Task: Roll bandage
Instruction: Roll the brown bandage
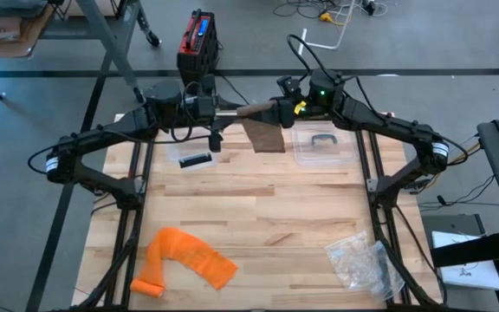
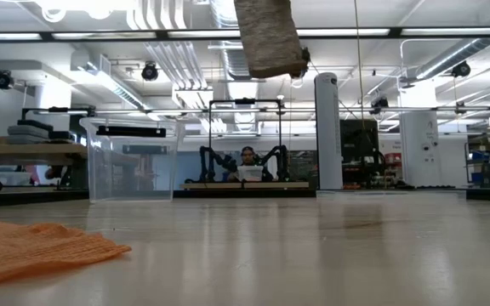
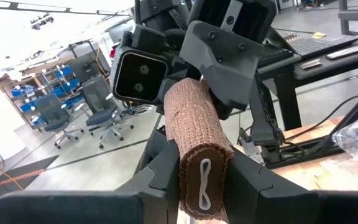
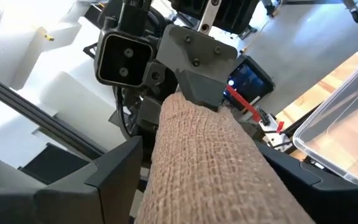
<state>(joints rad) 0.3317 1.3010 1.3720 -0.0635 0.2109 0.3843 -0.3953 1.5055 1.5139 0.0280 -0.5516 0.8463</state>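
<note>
Spanning between both arms above the table, the brown woven elastic bandage roll (image 1: 251,111) lies crosswise; left gripper (image 3: 202,182) clamps one end, right gripper (image 4: 204,180) brackets the other, grip uncertain.

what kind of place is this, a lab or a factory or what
Most likely a robotics lab or workshop. Beyond the wooden table, the low view shows a second arm rig with a person seated at it, open ceiling ducts, and office chairs show in the left wrist view.
</note>
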